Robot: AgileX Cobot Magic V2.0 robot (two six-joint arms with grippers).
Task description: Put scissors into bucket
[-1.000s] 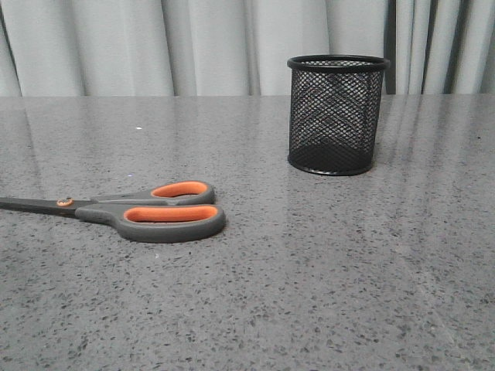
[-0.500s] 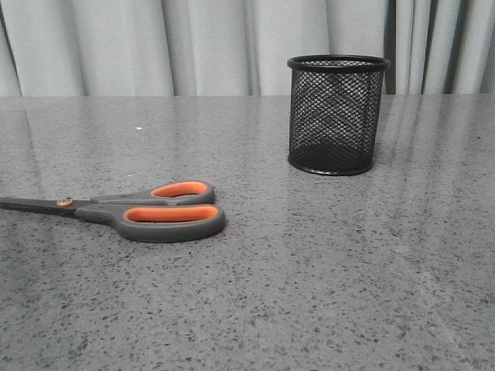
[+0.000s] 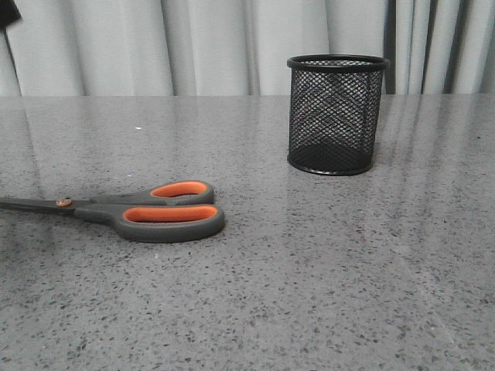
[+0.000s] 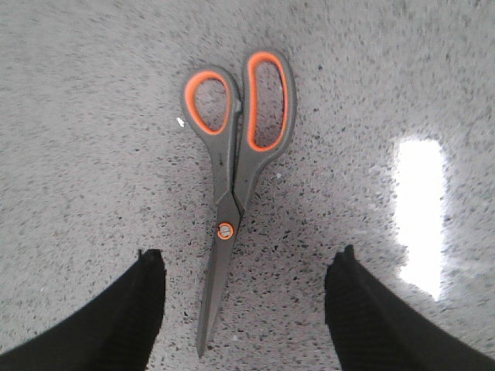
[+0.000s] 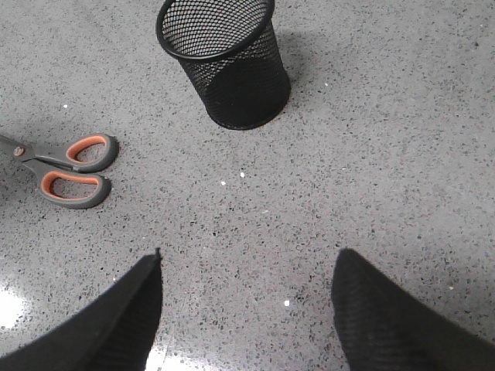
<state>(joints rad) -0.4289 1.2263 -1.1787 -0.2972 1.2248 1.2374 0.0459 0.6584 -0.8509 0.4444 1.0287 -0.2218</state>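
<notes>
The scissors (image 3: 147, 213) lie flat and closed on the grey speckled table at the left, handles toward the middle, blades pointing left. The black wire-mesh bucket (image 3: 336, 114) stands upright at the back right, empty. My left gripper (image 4: 246, 259) is open above the scissors (image 4: 236, 158), its fingers on either side of the blade tip and clear of it. My right gripper (image 5: 247, 263) is open and empty over bare table, with the bucket (image 5: 226, 62) and the scissors' handles (image 5: 73, 171) ahead of it. Only a dark corner of the left arm (image 3: 8, 11) shows in the front view.
The grey speckled table (image 3: 325, 263) stretches wide around both objects. Pale curtains (image 3: 193, 46) hang behind its far edge.
A dark piece of the left arm has come into the top left corner of the front view. The scissors and bucket have not moved.
</notes>
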